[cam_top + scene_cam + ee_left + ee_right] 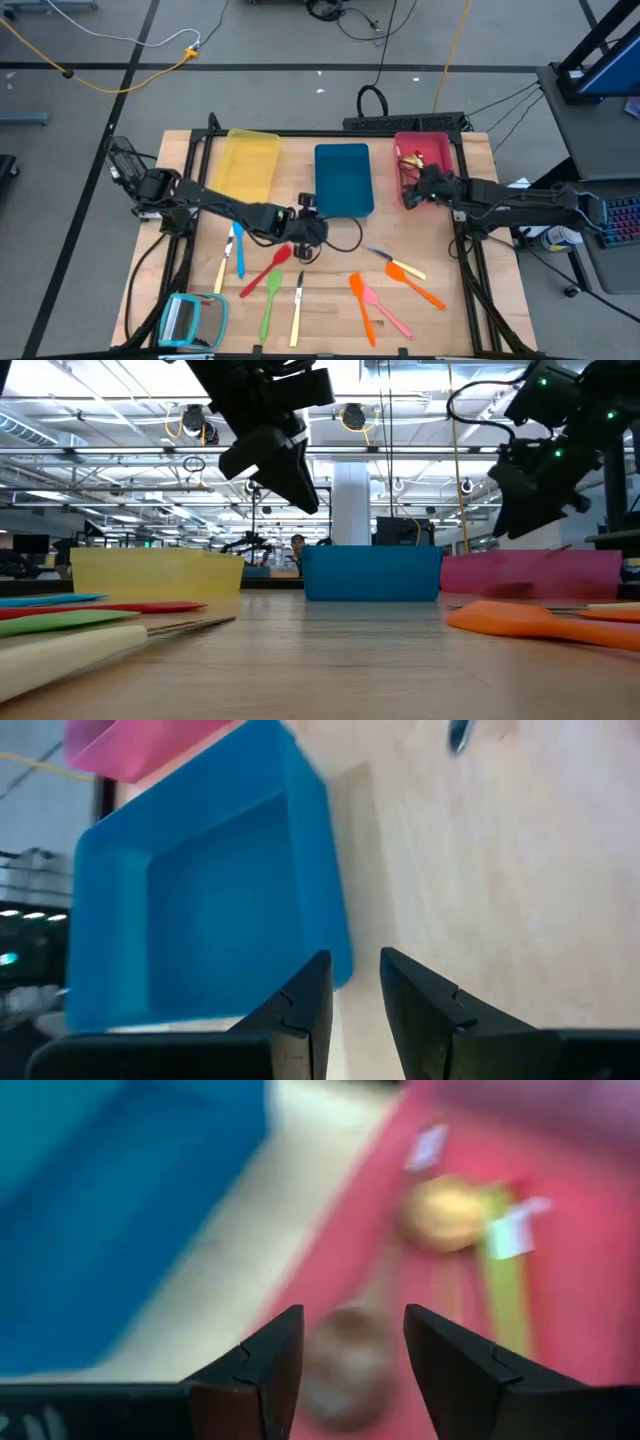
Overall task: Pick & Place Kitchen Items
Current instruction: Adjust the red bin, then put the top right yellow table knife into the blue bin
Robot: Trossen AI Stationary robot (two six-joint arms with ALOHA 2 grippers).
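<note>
1. Three trays sit in a row at the back of the desk (330,335): a yellow tray (249,163) on the left, a blue tray (343,178) in the middle and a pink-red tray (425,160) on the right
2. At the front left corner of the desk lies a teal-framed square (193,320)
3. Just right of it, a cluster of utensils lies loose on the wood: a pale yellow one (222,270), a blue one (239,250), a red spoon (268,268), a green spatula (270,298) and a yellow-handled knife (297,310)
4. The left pincer (312,232) hangs above the desk just in front of the blue tray and beside the head of the red spoon; the left wrist view shows its fingers (305,1010) a narrow gap apart with nothing between them
5. Further right, more utensils lie near the front: an orange spatula (360,305), a pink one (385,312) crossing it, a second orange one (415,285), and a yellow-handled knife
6. The right pincer (418,185) hovers over the near left part of the pink-red tray, fingers (270,1365) apart and empty
7. Inside that tray lie several utensils, among them a green one (505,1295) and a brownish spoon (345,1365), though they are blurred
</note>
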